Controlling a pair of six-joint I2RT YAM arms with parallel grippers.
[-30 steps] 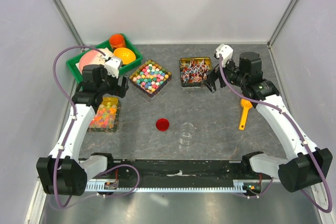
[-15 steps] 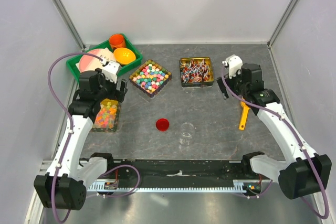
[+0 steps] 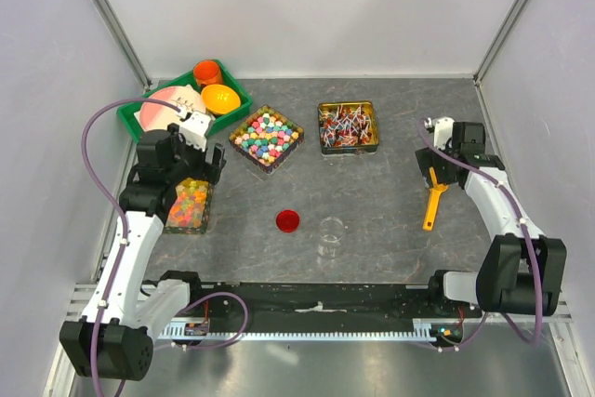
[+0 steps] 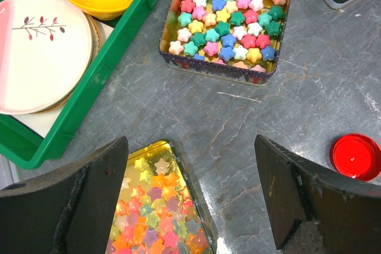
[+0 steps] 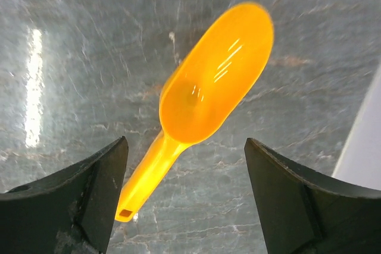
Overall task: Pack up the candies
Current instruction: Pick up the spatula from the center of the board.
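Note:
The candies (image 3: 267,134) are small pastel stars filling a square tin at the table's back middle; they also show in the left wrist view (image 4: 229,19). My left gripper (image 3: 206,166) is open and empty, hovering over the table beside the gummy tin (image 4: 156,206), well short of the candies; in its own view the left gripper (image 4: 190,144) frames that tin's corner. My right gripper (image 3: 433,172) is open and empty above a yellow scoop (image 3: 432,202). In the right wrist view the right gripper (image 5: 186,142) straddles the scoop (image 5: 208,81) without touching it.
A red lid (image 3: 288,220) and a clear jar (image 3: 330,230) stand at the front middle. A tin of lollipops (image 3: 348,126) sits at the back. A green tray (image 3: 244,95) with plates, a yellow bowl and an orange cup is at the back left.
My right arm swung right and toward the front from beside the lollipop tin to above the yellow scoop. My left arm hardly moved.

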